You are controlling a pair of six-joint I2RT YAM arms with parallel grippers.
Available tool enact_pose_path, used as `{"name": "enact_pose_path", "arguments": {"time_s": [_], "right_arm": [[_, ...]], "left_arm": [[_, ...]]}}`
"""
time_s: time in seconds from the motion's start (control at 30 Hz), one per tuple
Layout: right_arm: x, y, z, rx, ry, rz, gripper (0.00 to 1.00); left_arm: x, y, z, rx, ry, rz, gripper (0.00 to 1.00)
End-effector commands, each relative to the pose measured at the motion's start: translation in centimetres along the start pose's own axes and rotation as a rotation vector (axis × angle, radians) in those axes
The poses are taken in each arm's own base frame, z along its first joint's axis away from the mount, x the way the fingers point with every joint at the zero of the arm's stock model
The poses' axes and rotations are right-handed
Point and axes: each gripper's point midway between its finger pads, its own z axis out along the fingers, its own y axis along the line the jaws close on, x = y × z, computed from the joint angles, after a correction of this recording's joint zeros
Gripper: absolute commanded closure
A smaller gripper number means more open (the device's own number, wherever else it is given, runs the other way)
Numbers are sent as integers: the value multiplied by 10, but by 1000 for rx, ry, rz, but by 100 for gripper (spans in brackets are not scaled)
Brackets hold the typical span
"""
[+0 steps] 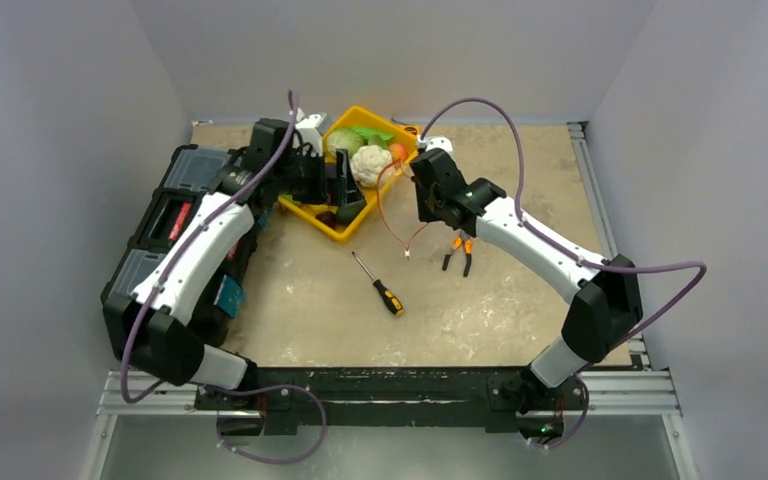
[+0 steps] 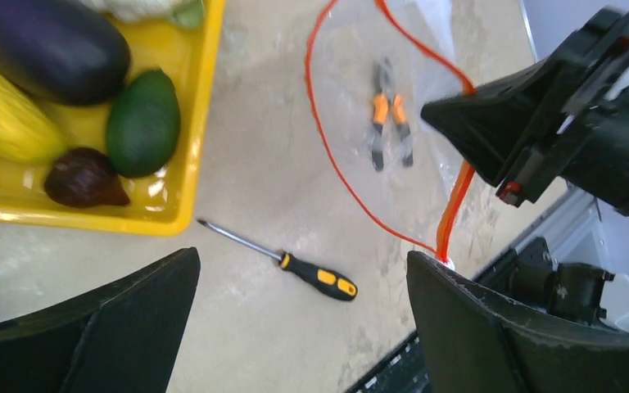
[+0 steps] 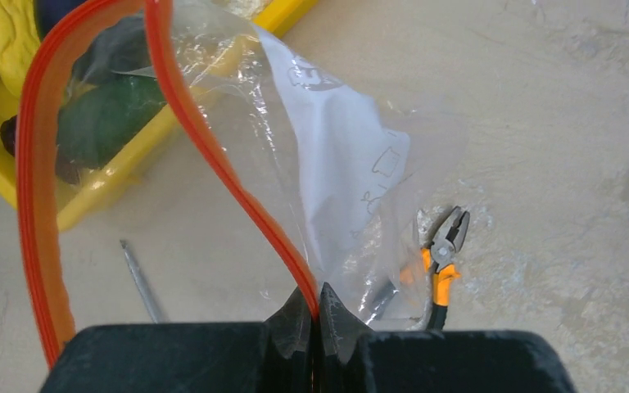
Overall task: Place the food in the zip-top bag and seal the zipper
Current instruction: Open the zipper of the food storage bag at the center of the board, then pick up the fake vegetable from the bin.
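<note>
Just right of the yellow tray (image 2: 90,219), your right gripper (image 3: 318,299) is clamped tight on the bag's (image 3: 336,164) orange zipper (image 3: 213,155), and the mouth hangs in an open loop. Your left gripper (image 2: 301,258) gapes wide and empty. The food (image 2: 142,123) lies in the tray.

Cropped at the left edge of the left wrist view: purple eggplant (image 2: 45,45), ribbed yellow corn cob (image 2: 4,119); sliver of white cauliflower (image 2: 131,6) at the top edge. In the right wrist view, orange-handled steel pliers (image 3: 449,241) veiled by clear plastic zip-top bag (image 3: 336,164), handle ends lost behind black right gripper (image 3: 318,309). From above, bag film too faint to trace.
</note>
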Motion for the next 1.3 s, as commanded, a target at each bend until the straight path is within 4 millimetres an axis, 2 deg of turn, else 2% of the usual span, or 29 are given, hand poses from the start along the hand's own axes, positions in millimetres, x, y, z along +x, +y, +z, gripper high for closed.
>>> {"name": "enact_pose_path", "arguments": {"time_s": [0.0,0.1,0.2,0.3,0.37,0.5,0.63,0.73,0.8,0.93,1.03,1.17,1.27], "right_arm": [[-53,-7,-33,-15,-181,-34,100],[-66,-12,-37,6,-235,-52,100],[-74,-14,-40,21,-262,-42,100],[-74,-11,-41,3,-268,-26,100],[-64,-11,-37,-6,-246,-14,100],[-52,-11,-33,-30,-270,7,100],[-63,-24,-39,32,-319,-15,100],[-71,-23,-46,14,-361,-17,100],[-73,-30,-48,51,-368,-21,100],[-82,-39,-61,69,-402,6,100],[-85,-34,-64,20,-426,23,100],[-82,-27,-59,-10,-410,20,100],[-81,-23,-59,-30,-409,23,100]], "left_arm": [[-36,23,-28,-102,-200,64,3],[-43,44,-33,-154,-229,26,2],[-42,61,-26,-195,-205,1,3],[-39,75,-17,-238,-175,-14,3],[-37,83,-11,-259,-162,-16,4],[-34,90,-1,-268,-152,17,7],[-23,96,13,-325,-107,82,8],[-15,97,33,-332,-73,64,10],[-13,96,45,-313,-49,38,13],[-26,106,61,-372,-45,-5,14],[-51,118,70,-460,-103,-57,13],[-69,135,85,-562,-175,-237,12],[-80,132,101,-545,-244,-368,13]]}}
